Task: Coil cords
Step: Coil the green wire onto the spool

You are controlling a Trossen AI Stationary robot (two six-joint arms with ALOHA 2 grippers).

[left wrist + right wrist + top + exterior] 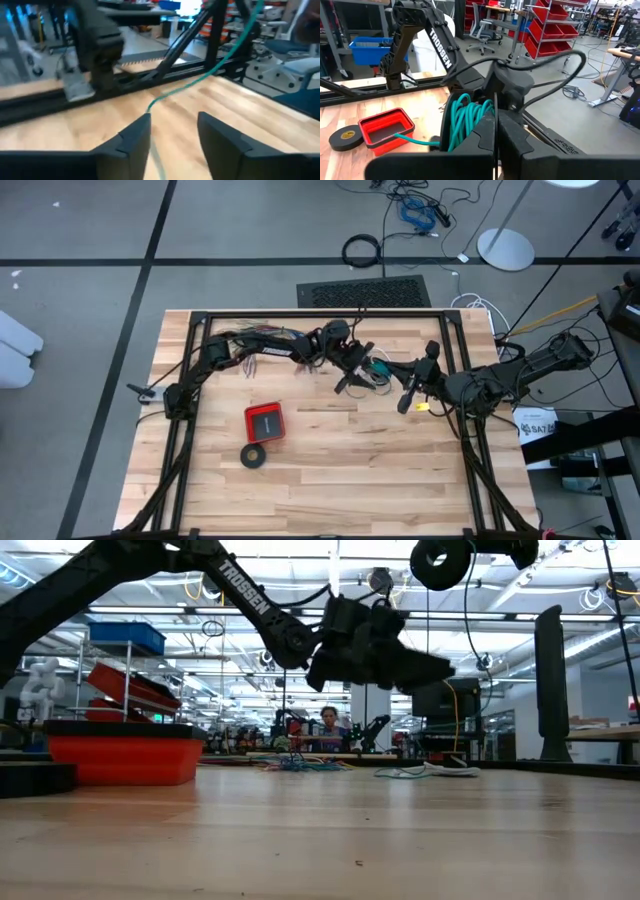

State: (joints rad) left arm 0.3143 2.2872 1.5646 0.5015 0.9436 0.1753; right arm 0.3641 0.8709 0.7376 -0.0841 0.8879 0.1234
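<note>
One teal cord [465, 117], two hands nearby

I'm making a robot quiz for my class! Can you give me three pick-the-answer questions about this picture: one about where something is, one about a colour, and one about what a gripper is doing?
1. Where does the black tape ring lie?
A. Beside the red tray
B. Inside the red tray
C. On the floor

2. What colour is the cord looped in front of the right gripper?
A. Yellow
B. Teal-green
C. Pink

3. How are the left gripper's fingers?
A. Apart
B. Pressed together
C. Clamped on the tray

Answers:
1. A, the high view shows the ring on the wood next to the tray.
2. B, the right wrist view shows teal-green loops.
3. A, the left wrist view shows a gap between them, with a strand of the cord in it.
</note>
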